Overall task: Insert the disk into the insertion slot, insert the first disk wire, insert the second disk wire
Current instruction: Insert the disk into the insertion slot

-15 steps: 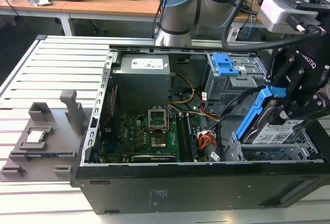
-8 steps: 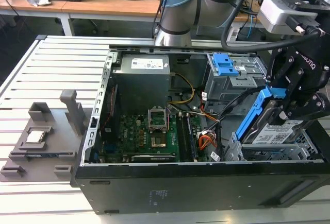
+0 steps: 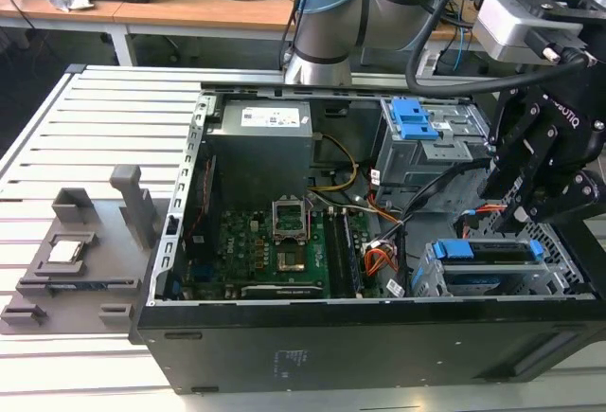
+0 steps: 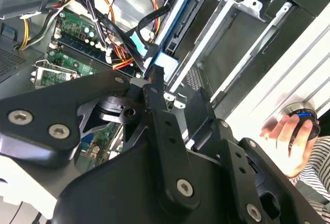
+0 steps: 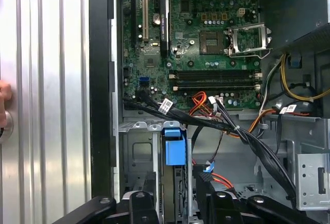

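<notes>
Open computer case (image 3: pixel 331 346) lying on its side on the slatted metal table (image 3: pixel 95 128), and there's the gripper (image 3: pixel 540 211) at three o'clock of the case in the exterior view, hanging right over the insertion slot (image 3: pixel 426 275). The disk (image 3: pixel 488 262) sits down inside that slot at four o'clock, its blue bracket showing along the upper edge. In the first wrist view the fingers (image 5: pixel 142 208) stand apart, one on either side of the disk, clamped on nothing. A black cable bundle (image 5: pixel 227 126) runs between the motherboard (image 5: pixel 206 28) and the bay. A red wire with a blue plug (image 5: pixel 209 168) lies just beside the disk; plugged in or not, can't tell. At one o'clock stands the taller grey cage (image 3: pixel 445 142) with its blue latch (image 3: pixel 414 118). A person's hand (image 4: pixel 286 131) rests on the table outside the case
</notes>
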You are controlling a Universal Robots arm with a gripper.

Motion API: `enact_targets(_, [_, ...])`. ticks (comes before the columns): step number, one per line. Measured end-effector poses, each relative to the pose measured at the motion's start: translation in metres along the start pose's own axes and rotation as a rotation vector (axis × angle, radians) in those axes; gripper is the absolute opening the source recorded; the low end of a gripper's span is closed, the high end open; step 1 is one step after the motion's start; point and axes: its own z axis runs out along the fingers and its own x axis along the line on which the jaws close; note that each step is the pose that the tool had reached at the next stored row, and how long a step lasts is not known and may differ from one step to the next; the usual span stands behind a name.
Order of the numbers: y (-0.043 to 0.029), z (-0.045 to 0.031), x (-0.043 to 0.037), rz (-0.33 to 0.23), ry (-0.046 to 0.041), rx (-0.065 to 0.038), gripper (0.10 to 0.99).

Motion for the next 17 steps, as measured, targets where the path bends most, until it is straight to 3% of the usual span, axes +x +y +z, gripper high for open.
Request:
enact_targets(2, [0.0,0.0001,0.0,0.0,0.0,0.0,0.427])
enact_targets(3, [0.0,0.0001,0.0,0.0,0.0,0.0,0.361])
enact_targets(4, [0.0,0.0001,0.0,0.0,0.0,0.0,0.235])
enact_targets(6, [0.0,0.0002,0.0,0.0,-0.0001,0.0,0.114])
enact_targets(17, [0.0,0.0005,0.0,0.0,-0.0001,0.0,0.106])
